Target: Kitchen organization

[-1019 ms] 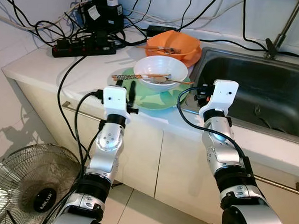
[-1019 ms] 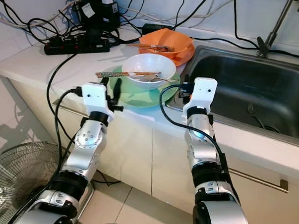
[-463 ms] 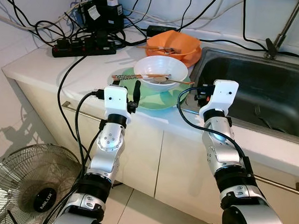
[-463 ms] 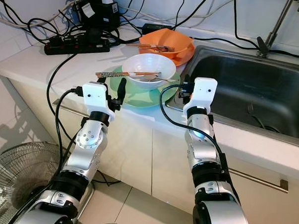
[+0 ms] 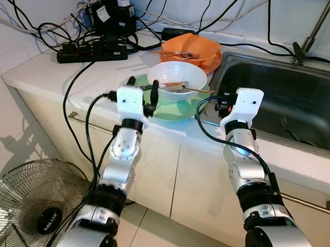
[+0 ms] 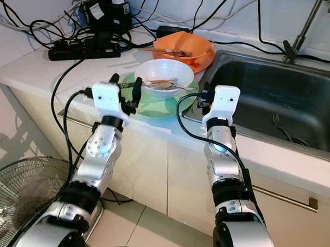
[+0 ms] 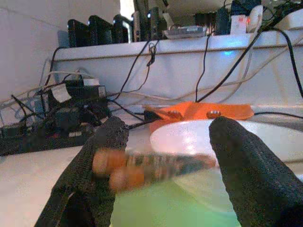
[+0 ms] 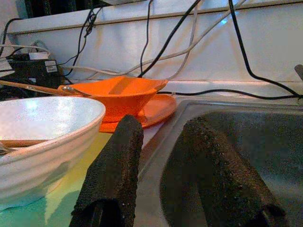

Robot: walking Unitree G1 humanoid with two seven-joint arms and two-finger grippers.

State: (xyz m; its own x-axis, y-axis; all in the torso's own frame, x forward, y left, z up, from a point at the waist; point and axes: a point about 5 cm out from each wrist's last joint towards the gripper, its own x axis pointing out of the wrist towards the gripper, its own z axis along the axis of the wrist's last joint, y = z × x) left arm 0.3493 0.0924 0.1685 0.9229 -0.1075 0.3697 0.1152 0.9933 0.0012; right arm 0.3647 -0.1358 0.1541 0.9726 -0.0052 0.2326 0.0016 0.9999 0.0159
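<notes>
A white bowl stands on a green plate at the counter's front edge. A pair of wooden chopsticks and a spoon lie across the bowl. My left gripper is open at the plate's left side. In the left wrist view its fingers stand on either side of the chopsticks' blurred handle ends, without closing on them. My right gripper is open and holds nothing. It hovers at the sink's left rim, beside the plate.
An orange bowl with cutlery sits on an orange plate behind the white bowl. The steel sink on the right holds a fork. A power strip and tangled cables crowd the back left. A fan stands on the floor.
My left gripper has risen a little over the plate's left edge and spread its fingers around the chopsticks' ends. The right arm has not moved.
</notes>
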